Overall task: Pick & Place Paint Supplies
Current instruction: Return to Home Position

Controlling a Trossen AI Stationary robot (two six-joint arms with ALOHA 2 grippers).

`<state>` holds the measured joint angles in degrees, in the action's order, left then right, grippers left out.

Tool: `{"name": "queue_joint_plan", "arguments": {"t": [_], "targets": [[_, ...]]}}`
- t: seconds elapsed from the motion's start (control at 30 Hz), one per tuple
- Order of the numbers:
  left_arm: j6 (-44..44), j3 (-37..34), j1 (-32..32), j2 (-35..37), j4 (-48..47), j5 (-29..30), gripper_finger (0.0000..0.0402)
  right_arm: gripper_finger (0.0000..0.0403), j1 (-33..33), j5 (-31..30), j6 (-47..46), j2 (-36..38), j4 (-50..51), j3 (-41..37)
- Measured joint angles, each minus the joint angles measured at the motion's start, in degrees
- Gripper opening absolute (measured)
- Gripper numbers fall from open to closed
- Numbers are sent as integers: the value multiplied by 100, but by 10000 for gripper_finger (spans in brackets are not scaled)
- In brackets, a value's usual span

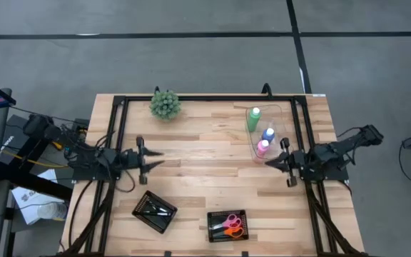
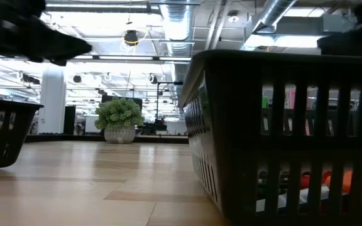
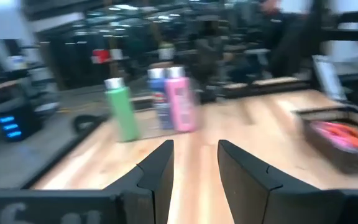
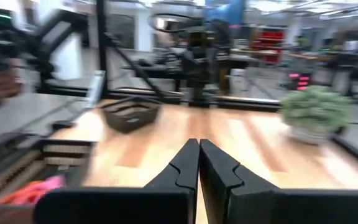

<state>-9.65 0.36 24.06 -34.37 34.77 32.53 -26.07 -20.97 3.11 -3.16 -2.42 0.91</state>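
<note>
Left gripper (image 3: 194, 147) parted, right gripper (image 4: 199, 144) closed, brushes (image 1: 157, 210) indistinct in left bin (image 1: 138, 213)

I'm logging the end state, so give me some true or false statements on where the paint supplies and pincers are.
1. The scissors lie in a black bin. True.
2. The three bottles share a bin with the brushes. False: they stand at the right side of the table, outside both black bins.
3. The right pincer is shut and empty. True.
4. The left pincer grips a brush. False: it is open and empty.
</note>
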Motion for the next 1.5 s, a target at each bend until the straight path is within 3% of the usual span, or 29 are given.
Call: {"name": "queue_joint_plan", "arguments": {"t": [0.17, 0.37, 0.5, 0.67, 0.9, 1.03, 1.17, 1.3, 1.37, 1.5], "targets": [[-221, 0, -1001, -393, 600, -479, 118, 4, 923, 137, 201, 2, -18, -11], [-16, 0, -1946, -729, 1056, -904, 117, 4, 1790, 1418, 157, 10, 28, -24], [-45, -2, -1972, -811, 998, -908, 117, 4, 1962, 1787, 89, 26, 51, -24], [-197, -2, -1569, -621, 940, -919, 117, 4, 1904, 1816, -11, 26, 147, -24], [-255, 0, -1078, 728, -265, 5, 118, 4, 1711, 1823, -120, 26, 185, -22], [-31, 71, -787, 1953, -1857, -48, 117, 4, 1621, 1827, -120, 26, 195, -22], [438, 173, -613, 3144, -3522, -705, 118, 4, 1591, 1827, -119, 26, 199, -20], [356, 131, -608, 3431, -3317, -1204, 118, 4, 1596, 1825, -118, 36, 199, -20], [270, 8, -660, 3370, -2927, -1258, 118, 4, 1594, 1823, -122, 59, 201, -17], [526, 2, -1026, 3319, -3042, -1294, 118, 4, 1596, 1821, -118, 111, 205, -15]]}}
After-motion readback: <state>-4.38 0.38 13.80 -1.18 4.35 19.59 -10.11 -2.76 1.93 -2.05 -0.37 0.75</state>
